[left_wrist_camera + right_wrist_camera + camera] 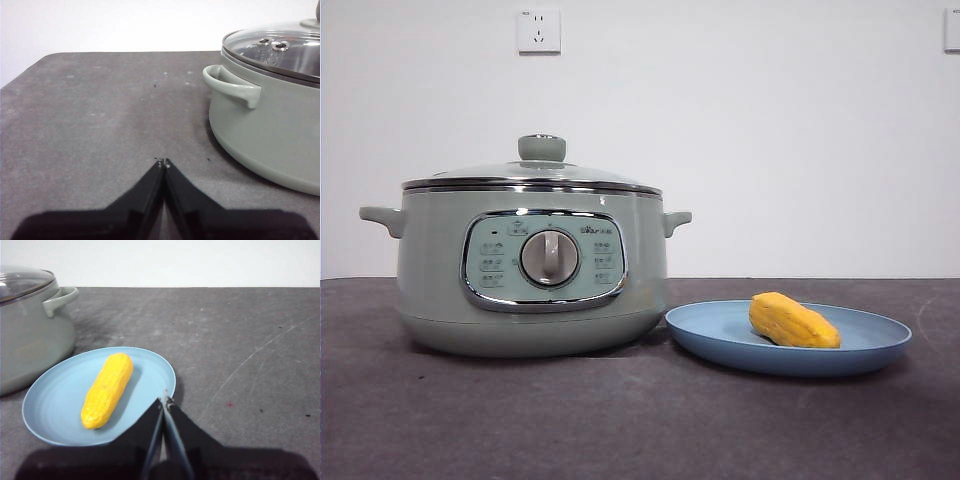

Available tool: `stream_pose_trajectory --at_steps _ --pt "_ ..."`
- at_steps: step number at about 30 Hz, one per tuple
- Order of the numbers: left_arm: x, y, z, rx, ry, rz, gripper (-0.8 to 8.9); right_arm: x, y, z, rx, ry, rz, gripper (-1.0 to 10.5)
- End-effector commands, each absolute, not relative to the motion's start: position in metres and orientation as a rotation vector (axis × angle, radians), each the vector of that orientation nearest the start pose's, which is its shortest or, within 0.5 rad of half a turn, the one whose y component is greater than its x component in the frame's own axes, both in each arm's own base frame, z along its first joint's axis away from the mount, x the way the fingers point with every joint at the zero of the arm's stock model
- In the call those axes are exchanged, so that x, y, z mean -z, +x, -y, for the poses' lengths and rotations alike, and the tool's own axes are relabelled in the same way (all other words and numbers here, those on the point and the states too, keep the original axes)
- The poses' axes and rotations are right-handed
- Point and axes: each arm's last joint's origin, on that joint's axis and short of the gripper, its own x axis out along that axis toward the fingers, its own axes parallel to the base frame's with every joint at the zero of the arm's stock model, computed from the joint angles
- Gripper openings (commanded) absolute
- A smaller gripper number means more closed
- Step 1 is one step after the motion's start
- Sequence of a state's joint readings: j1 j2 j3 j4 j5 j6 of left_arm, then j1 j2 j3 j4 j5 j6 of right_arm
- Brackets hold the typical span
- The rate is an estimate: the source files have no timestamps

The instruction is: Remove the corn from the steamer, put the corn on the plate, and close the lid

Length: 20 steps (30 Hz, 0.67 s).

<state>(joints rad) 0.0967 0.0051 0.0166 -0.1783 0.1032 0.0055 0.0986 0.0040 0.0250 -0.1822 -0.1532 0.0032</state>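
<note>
Two pincers show up in our wrist views, and both hold nothing. We see the left pincer [164, 162] with its two black jaws pressed together at the tips. It hangs low over the bare dark counter [100, 125], off to one side of the steamer [270, 135]. It does not touch the pot. Near it we see one of the pot's small side handles [232, 87].

We see the right pincer [165, 400] with its jaws pressed together too. Its tips hang in the air short of the plate [55, 390], on the side away from the steamer [30, 340]. The corn [107, 389] lies flat in the middle of the plate. The pincer is well away from the corn and not touching it.

From the front we see the big pale green steamer [530, 270] standing on the counter [620, 420]. The glass lid [535, 175] sits shut on top of it, with its round green knob [542, 148] sticking up. A silver dial [550, 258] sits in the middle of the front panel. The blue plate [720, 335] rests just beside the pot, with its rim very near the pot's base. We cannot tell if they touch. The yellow corn [793, 321] lies on the plate. No arm shows in this front view. A white wall socket [539, 31] is on the wall behind.
</note>
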Motion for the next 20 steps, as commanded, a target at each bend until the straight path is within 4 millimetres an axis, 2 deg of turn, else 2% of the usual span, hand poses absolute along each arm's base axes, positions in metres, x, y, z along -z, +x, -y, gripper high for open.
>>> stream_pose_trajectory --at_steps 1,20 --pt "-0.1476 0.0959 -0.0064 0.007 -0.021 -0.172 -0.04 -0.1492 0.0946 -0.0137 -0.247 0.014 -0.174 0.0" --pt "-0.1476 0.0959 -0.0064 0.007 -0.021 -0.172 -0.04 -0.1492 0.0946 -0.0137 -0.247 0.014 -0.174 0.0"
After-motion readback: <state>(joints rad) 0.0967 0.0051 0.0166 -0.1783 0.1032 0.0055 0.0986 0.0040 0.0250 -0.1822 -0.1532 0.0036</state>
